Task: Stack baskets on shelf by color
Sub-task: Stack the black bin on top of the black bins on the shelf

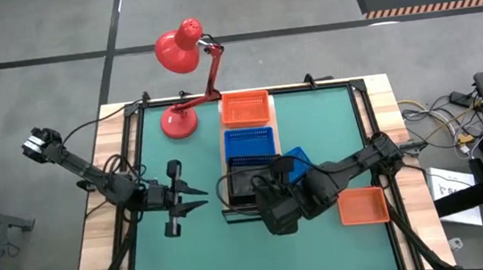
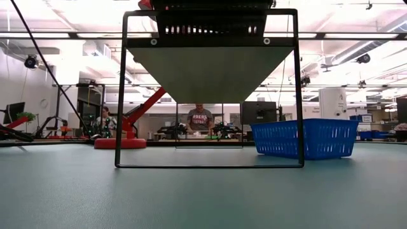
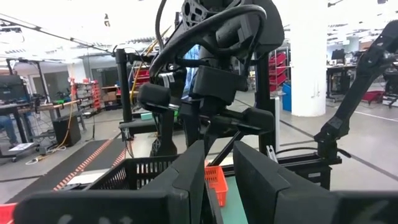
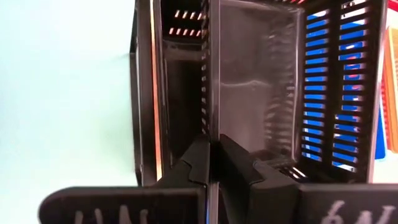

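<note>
A black basket (image 1: 248,181) sits at the near end of the light-wood shelf (image 1: 229,214), which stands on black frame legs (image 2: 119,95). Farther along the shelf lie a blue basket (image 1: 248,140) and an orange basket (image 1: 245,108). A second blue basket (image 2: 305,138) rests on the mat just right of the shelf, and a second orange basket (image 1: 362,205) lies near the table's right side. My right gripper (image 4: 214,158) is over the black basket, shut on it. My left gripper (image 1: 201,199) hovers open left of the shelf, pointing at it. My right gripper pinches a slotted wall of the black basket (image 4: 210,118), with one finger (image 4: 196,165) on each side of it. The fingers come from above, slanting down from the table's near right. Whether the basket rests on the shelf or is just off it, I cannot tell.
A red desk lamp (image 1: 181,51) stands at the far left of the green mat (image 1: 330,126). Cables and equipment lie off the table's right edge. People and workbenches show in the room beyond the far edge (image 2: 200,119).
</note>
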Controlling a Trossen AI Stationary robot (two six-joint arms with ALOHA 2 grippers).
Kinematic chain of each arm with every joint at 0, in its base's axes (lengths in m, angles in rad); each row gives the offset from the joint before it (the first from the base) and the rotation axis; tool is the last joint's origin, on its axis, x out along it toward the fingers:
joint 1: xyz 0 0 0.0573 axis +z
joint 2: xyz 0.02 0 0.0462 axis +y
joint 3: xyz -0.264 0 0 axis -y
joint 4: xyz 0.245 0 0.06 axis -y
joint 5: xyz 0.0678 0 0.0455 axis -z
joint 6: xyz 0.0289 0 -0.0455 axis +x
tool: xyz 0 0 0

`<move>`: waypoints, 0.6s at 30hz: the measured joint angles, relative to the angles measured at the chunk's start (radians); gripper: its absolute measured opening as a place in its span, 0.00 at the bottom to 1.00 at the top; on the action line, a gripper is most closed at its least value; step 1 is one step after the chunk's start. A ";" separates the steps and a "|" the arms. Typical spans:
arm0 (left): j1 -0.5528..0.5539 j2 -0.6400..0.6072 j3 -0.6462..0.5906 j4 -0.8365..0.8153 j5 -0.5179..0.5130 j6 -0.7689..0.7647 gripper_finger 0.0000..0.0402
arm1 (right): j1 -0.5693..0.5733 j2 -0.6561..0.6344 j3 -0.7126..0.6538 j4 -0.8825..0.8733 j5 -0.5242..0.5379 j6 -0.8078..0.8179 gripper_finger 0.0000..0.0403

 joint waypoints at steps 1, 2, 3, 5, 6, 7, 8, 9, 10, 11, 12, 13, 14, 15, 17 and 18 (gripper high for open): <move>0.000 -0.001 0.001 0.000 0.000 0.000 0.17 | 0.000 0.000 0.000 0.000 -0.006 0.001 0.03; 0.000 -0.003 0.001 0.000 0.000 0.000 0.17 | 0.000 0.000 0.000 0.000 -0.018 0.002 0.03; 0.000 -0.004 0.000 0.001 0.000 0.001 0.17 | 0.000 0.000 0.000 0.001 -0.033 0.006 0.03; 0.000 -0.005 -0.003 0.000 0.000 0.002 0.17 | 0.000 0.000 0.000 0.003 -0.055 0.016 0.03; 0.000 -0.005 -0.004 0.000 0.001 0.002 0.17 | 0.000 0.000 0.000 0.003 -0.059 0.024 0.03; 0.000 -0.005 -0.004 0.000 0.001 0.002 0.17 | 0.000 0.000 0.000 0.003 -0.058 0.028 0.03; 0.000 -0.005 -0.004 0.001 0.001 0.002 0.17 | 0.000 0.000 0.000 0.004 -0.059 0.033 0.03; 0.000 -0.005 -0.004 0.001 0.001 0.003 0.17 | 0.000 0.000 0.000 0.003 -0.059 0.033 0.03; 0.000 -0.005 -0.004 0.000 0.001 0.003 0.17 | 0.000 0.000 0.000 0.004 -0.058 0.034 0.03; 0.000 -0.005 -0.004 0.000 0.001 0.003 0.17 | 0.000 0.000 0.000 0.004 -0.056 0.036 0.03; 0.000 -0.005 -0.004 0.000 0.003 0.003 0.17 | 0.000 0.000 0.000 0.004 -0.056 0.041 0.03; 0.000 -0.005 -0.004 0.000 0.004 0.003 0.17 | -0.001 0.000 0.000 0.007 -0.055 0.049 0.03; 0.000 -0.005 -0.004 0.000 0.004 0.003 0.17 | -0.003 0.000 0.000 0.012 -0.054 0.055 0.03; 0.000 -0.005 -0.004 0.000 0.004 0.003 0.17 | -0.003 0.000 0.000 0.020 -0.053 0.055 0.03; 0.000 -0.005 -0.004 0.000 0.004 0.003 0.17 | -0.003 0.000 0.000 0.036 -0.053 0.053 0.04; 0.000 -0.005 -0.004 0.000 0.004 0.003 0.17 | -0.003 0.000 0.000 0.041 -0.053 0.051 0.05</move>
